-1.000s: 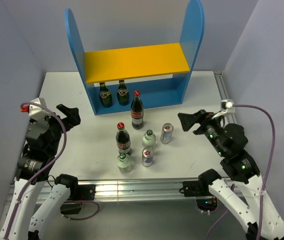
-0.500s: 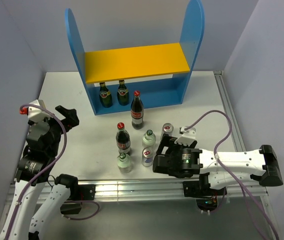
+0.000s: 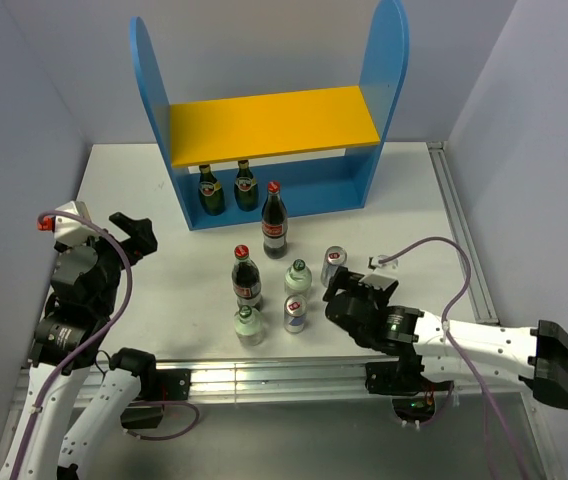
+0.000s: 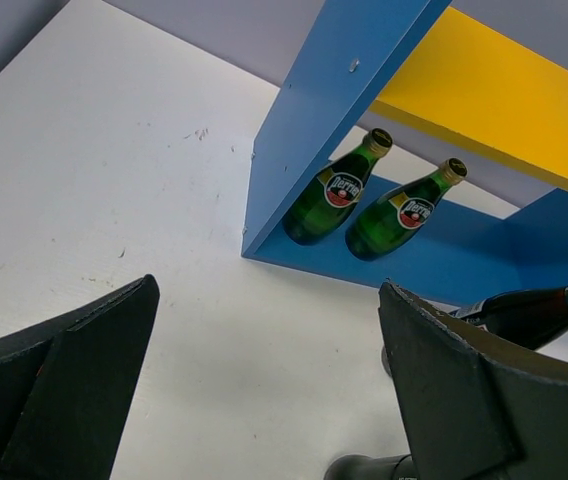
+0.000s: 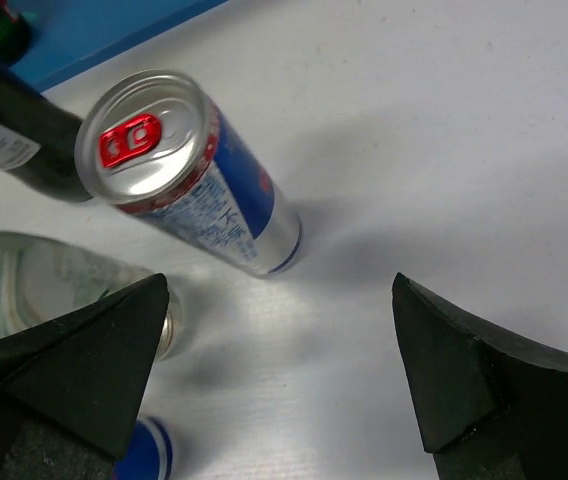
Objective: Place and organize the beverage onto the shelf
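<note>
From above: white surface (image 3: 134,200) between grey walls, shelf (image 3: 264,125) at the back, two green bottles (image 3: 211,190) on its base, nothing on the yellow board. Loose in front: two cola bottles (image 3: 274,222), two clear bottles (image 3: 298,275), one can (image 3: 334,266), a second can (image 3: 295,313). Right end effector (image 3: 349,288) no longer raised off to the right as a second ago. Swung low across the front edge since, and now just right of the can. Left end effector (image 3: 134,232) parked at the left as before, well apart from the drinks.

From the left wrist: left end effector (image 4: 264,400) gaping wide, gripping nothing. Beyond it, shelf (image 4: 304,130), green bottles (image 4: 334,190) and part of a cola bottle (image 4: 534,310).

From the right wrist: right end effector (image 5: 274,390) spread wide and empty. Can (image 5: 189,170) upright, ahead and left of the gap, not yet between the fingers. Clear bottle (image 5: 34,290) close beside it, cola bottle (image 5: 14,140) behind.

Probably lining up on that can as the next piece for the shelf. Calls for a shift left before closing, with care not to knock the clear bottle.
</note>
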Tool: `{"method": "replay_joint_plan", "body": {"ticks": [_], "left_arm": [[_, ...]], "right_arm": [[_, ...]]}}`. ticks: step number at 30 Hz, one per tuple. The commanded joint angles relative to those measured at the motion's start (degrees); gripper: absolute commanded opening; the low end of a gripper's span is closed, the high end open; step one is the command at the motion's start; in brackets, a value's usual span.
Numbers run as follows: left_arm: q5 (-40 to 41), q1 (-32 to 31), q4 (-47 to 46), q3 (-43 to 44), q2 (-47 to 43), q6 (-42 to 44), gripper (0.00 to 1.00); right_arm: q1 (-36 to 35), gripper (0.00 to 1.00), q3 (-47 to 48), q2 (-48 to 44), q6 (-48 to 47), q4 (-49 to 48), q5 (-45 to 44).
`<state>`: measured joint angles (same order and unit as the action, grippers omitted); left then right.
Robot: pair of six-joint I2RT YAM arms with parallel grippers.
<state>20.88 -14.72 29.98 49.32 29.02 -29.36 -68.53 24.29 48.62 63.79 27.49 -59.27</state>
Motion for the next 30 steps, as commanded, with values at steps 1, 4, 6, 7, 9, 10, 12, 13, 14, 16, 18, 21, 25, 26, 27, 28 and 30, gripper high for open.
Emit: {"method": "replay_joint_plan", "body": {"ticks": [1, 4, 6, 7, 9, 10, 12, 13, 14, 16, 18, 21, 25, 26, 27, 28, 30], "left_arm": [[-0.32, -0.04, -0.97, -0.01, -0.19, 1.33, 0.99], [-0.67, 0.04, -1.24, -0.1, -0.27, 1.5, 0.99], [-0.76, 0.04, -1.24, -0.1, -0.36, 1.5, 0.99], [-0.84, -0.04, -1.5, -0.19, -0.45, 1.59, 0.99], [-1.2, 0.04, -1.5, -0.19, -0.45, 1.68, 0.99], [-1.28, 0.04, -1.59, -0.36, -0.36, 1.68, 0.99], [-1.81, 0.04, -1.68, -0.28, -0.36, 1.77, 0.99], [-1.99, -0.04, -1.85, -0.28, -0.45, 1.77, 0.99], [-1.99, 0.04, -1.94, -0.45, -0.45, 1.85, 0.99], [-2.43, 0.04, -2.03, -0.45, -0.63, 1.86, 0.99], [-2.78, -0.04, -2.2, -0.54, -0.71, 2.03, 0.99], [-3.48, 0.04, -2.47, -0.54, -0.63, 2.12, 0.99], [-3.74, 0.04, -2.56, -0.63, -0.71, 2.12, 0.99], [-3.83, 0.04, -2.64, -0.63, -0.71, 2.21, 0.99], [-3.92, 0.04, -2.64, -0.72, -0.89, 2.21, 0.99], [-4.18, -0.04, -2.73, -0.8, -0.98, 2.21, 0.99], [-4.45, 0.04, -2.82, -0.89, -0.98, 2.29, 0.98]], "right_arm": [[6.54, 1.0, -2.23, 0.06, -14.91, -21.76, 5.64], [9.9, 1.0, -1.97, 3.23, -17.55, -26.15, 8.63], [11.93, 1.0, -1.97, 5.68, -18.78, -30.37, 9.17], [12.19, 1.0, -1.88, 6.48, -19.66, -31.6, 9.52], [13.16, 1.0, -1.45, 9.37, -19.76, -33.55, 9.87], [13.42, 1.0, -1.01, 10.34, -19.84, -33.98, 10.04], [13.78, 1.0, -0.74, 12.55, -19.41, -34.43, 9.7], [13.95, 1.0, -0.83, 13.07, -18.8, -34.43, 9.69], [13.87, 1.0, -1.09, 13.34, -18.53, -35.04, 9.87], [13.95, 1.0, -1.88, 14.57, -18.35, -36.7, 10.05], [14.21, 1.0, -1.88, 16.85, -18.52, -37.5, 9.7], [14.92, 1.0, -1.01, 20.8, -19.05, -39.52, 9.0], [16.32, 1.0, 0.14, 25.29, -19.67, -42.77, 8.03], [16.59, 1.0, 0.23, 26.43, -19.49, -43.13, 7.85], [16.85, 1.0, 0.31, 26.87, -19.49, -43.65, 7.76], [17.11, 0.99, 0.23, 27.23, -19.84, -45.14, 7.33], [17.38, 0.98, 0.31, 28.28, -20.46, -45.94, 6.36]]}}
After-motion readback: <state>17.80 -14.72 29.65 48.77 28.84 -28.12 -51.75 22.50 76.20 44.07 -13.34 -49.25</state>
